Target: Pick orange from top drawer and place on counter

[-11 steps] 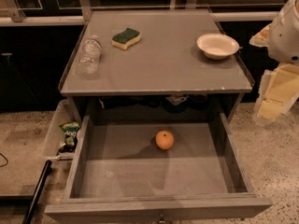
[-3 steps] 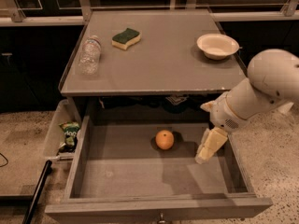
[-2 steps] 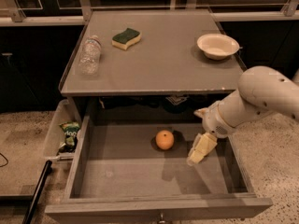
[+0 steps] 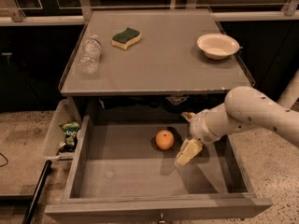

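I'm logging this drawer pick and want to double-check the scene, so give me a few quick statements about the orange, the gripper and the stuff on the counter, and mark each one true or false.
1. The orange lies on the floor of the open top drawer. True.
2. The gripper holds the orange in the air. False: the gripper is down in the drawer beside the orange, to its right in the picture, and the orange rests on the floor.
3. The white bowl sits on the counter. True.
4. The sponge is in the drawer. False: it is on the counter, near the bottle.
5. The bottle stands upright. False: it lies on its side.
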Controlling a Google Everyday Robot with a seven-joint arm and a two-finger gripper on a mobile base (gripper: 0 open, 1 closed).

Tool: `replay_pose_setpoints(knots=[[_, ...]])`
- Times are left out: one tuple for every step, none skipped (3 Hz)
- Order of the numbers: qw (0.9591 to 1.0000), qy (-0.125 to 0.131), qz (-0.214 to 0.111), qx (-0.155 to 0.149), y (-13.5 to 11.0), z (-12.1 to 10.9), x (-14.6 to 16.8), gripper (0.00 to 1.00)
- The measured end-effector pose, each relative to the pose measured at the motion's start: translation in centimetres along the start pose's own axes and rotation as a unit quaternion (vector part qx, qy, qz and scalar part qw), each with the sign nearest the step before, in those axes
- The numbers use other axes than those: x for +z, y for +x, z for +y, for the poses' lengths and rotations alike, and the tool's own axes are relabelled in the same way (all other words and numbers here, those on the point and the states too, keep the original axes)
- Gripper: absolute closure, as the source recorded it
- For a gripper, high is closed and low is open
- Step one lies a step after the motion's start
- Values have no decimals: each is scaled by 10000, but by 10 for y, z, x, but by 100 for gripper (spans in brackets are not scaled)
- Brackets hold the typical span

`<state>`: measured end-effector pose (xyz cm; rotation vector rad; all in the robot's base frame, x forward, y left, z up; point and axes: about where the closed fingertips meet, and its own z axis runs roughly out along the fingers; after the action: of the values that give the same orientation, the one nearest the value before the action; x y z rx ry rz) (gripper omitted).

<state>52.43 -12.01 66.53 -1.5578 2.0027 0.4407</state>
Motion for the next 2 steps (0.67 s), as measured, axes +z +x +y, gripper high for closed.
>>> replay_pose_setpoints(knots=[[9995,51,-242,-194,2,-4,23,0],[9985,-4,-452,-302,1,-5,42,0]])
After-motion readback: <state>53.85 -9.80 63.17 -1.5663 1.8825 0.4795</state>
